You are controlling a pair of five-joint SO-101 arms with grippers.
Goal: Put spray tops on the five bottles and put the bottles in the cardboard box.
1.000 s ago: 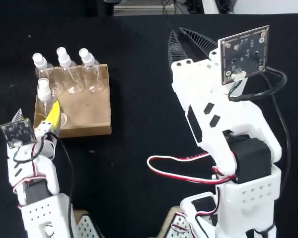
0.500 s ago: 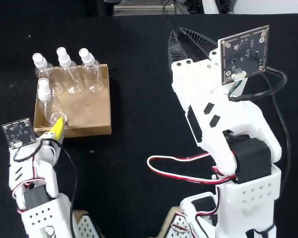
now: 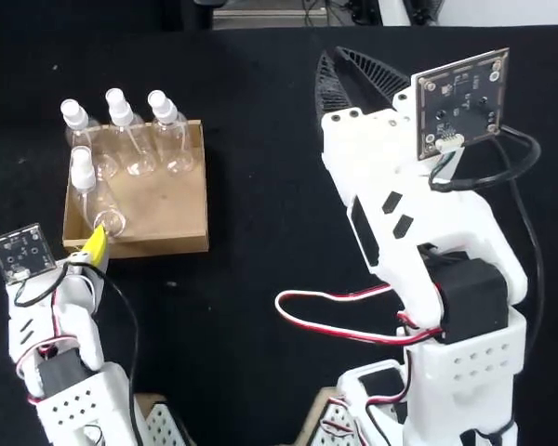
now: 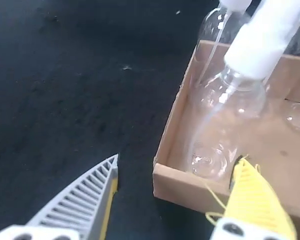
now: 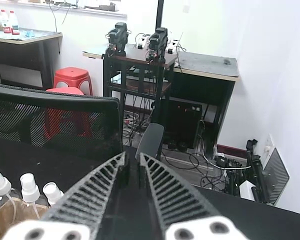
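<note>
High view, worktop: black cloth worktop point(image 3: 260, 139) carrying two white arms.
Left arm point(image 3: 56, 334): nearest, at the near left, forearm raised toward the box.
Left pincer point(image 4: 177, 160): released and empty. It straddles the near left corner of the cardboard box point(image 3: 167, 244), with the grey finger point(image 4: 85, 200) outside over the cloth and the yellow finger point(image 4: 252, 200) over the box's front wall.
Near bottle point(image 3: 93, 195): inside the box at its near left corner, just beside the yellow finger; contact cannot be judged. White spray top fitted, long axis upright, top up.
Far bottles point(image 3: 135, 153): three in a row along the box's far wall, spray tops fitted, upright, tops up.
Right arm point(image 3: 418, 232): folded upright on the right, well apart from the box.
Right pincer point(image 5: 132, 157): closed to a narrow slit with nothing between, pointing level over the worktop's far edge.
Room: black mesh chair back point(image 5: 50, 120), red stool point(image 5: 72, 77), equipment desk point(image 5: 140, 52), white wall point(image 5: 270, 75).
</note>
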